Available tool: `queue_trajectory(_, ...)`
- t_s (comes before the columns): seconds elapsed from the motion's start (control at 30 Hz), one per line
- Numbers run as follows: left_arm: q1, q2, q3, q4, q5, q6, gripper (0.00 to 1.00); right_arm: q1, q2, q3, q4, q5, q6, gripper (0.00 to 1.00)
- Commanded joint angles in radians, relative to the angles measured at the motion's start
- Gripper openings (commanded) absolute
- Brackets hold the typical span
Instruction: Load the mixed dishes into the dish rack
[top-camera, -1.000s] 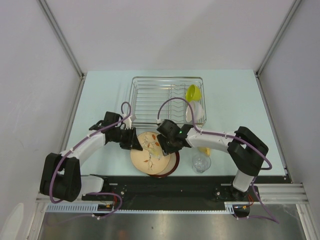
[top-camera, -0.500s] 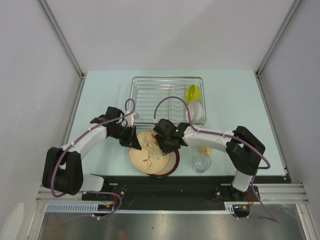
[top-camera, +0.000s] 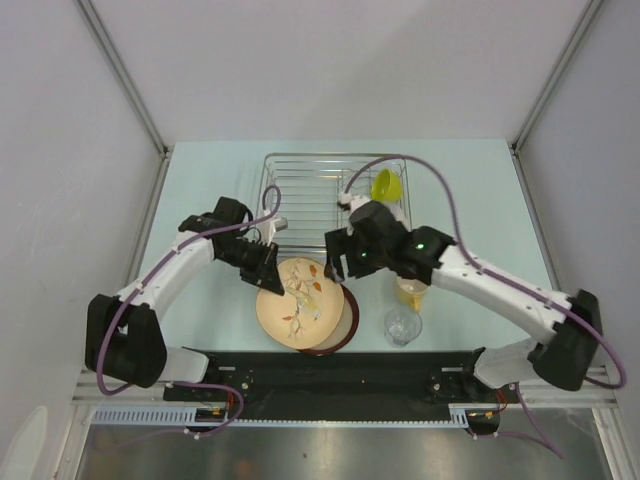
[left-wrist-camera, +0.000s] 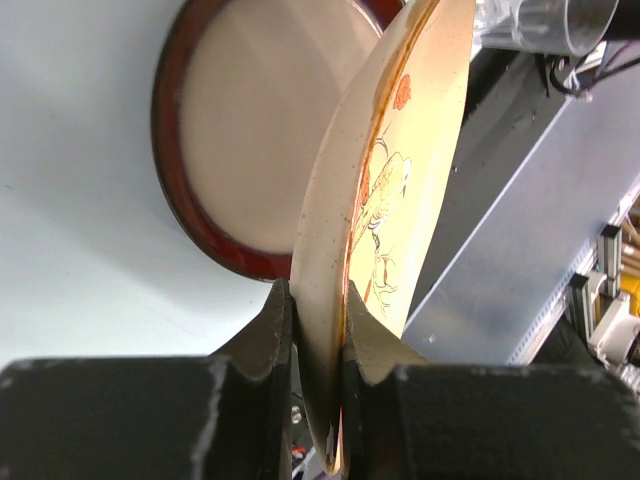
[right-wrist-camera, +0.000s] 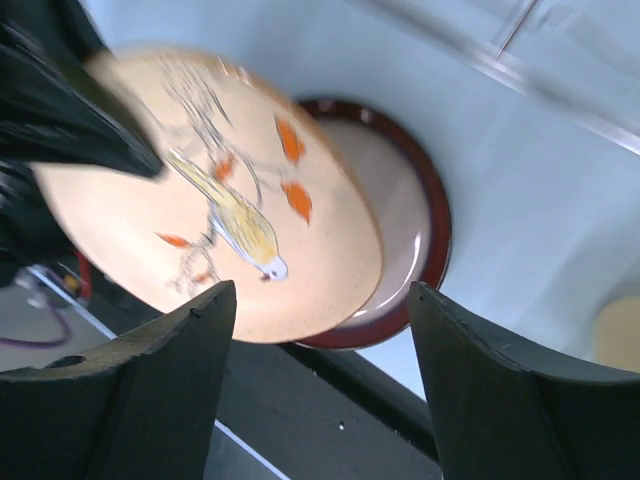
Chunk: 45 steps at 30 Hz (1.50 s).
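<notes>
The tan leaf-patterned plate (top-camera: 300, 303) is tilted up off the dark-red-rimmed plate (top-camera: 347, 322), and my left gripper (top-camera: 268, 272) is shut on its far-left rim. In the left wrist view that rim (left-wrist-camera: 330, 250) is pinched between both pads of the left gripper (left-wrist-camera: 318, 300), with the red-rimmed plate (left-wrist-camera: 250, 130) flat below. My right gripper (top-camera: 340, 262) hovers open above the plates' far-right side; its wrist view shows the right gripper (right-wrist-camera: 320, 300) empty above the leaf plate (right-wrist-camera: 220, 200). The dish rack (top-camera: 310, 195) holds a lime-green bowl (top-camera: 387, 185). The white bowl is hidden.
A yellow mug (top-camera: 410, 292) and a small clear glass (top-camera: 402, 325) stand right of the plates, under the right forearm. The black base rail (top-camera: 330, 368) runs just in front of the plates' near edge. Purple cables loop over the rack.
The right gripper has opened, let go of the leaf plate and pulled back toward the rack. The left gripper has closed on the plate's rim and holds it tilted.
</notes>
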<state>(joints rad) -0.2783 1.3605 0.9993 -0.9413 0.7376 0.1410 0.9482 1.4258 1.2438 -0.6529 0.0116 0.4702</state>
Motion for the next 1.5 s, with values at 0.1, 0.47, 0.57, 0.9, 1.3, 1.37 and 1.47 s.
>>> queue_trajectory(0.1,-0.039,-0.041,0.123,-0.07,0.088,0.031,0.0,-0.112,-0.249,0.052,0.013,0.1,-0.01,0.83)
queue_trajectory(0.47,-0.087,0.196,0.925,-0.143,-0.282,0.256,0.0,-0.144,-0.444,0.017,0.113,0.289,0.01,1.0)
queue_trajectory(0.57,-0.113,0.274,1.045,-0.055,-0.414,0.336,0.0,-0.16,-0.487,-0.009,0.125,0.333,0.013,1.0)
queue_trajectory(0.9,-0.228,0.445,1.07,0.434,-0.587,0.6,0.0,-0.281,-0.607,-0.078,0.15,0.343,-0.03,1.0)
queue_trajectory(1.3,-0.254,0.604,1.088,0.657,-0.535,0.836,0.0,-0.587,-0.619,-0.19,0.183,0.056,0.001,1.0)
queue_trajectory(1.37,-0.257,0.627,1.096,0.654,-0.532,0.844,0.0,-0.614,-0.61,-0.205,0.196,0.007,0.005,1.0)
queue_trajectory(1.47,-0.263,0.649,1.104,0.647,-0.531,0.852,0.0,-0.655,-0.599,-0.214,0.208,-0.041,0.004,1.0)
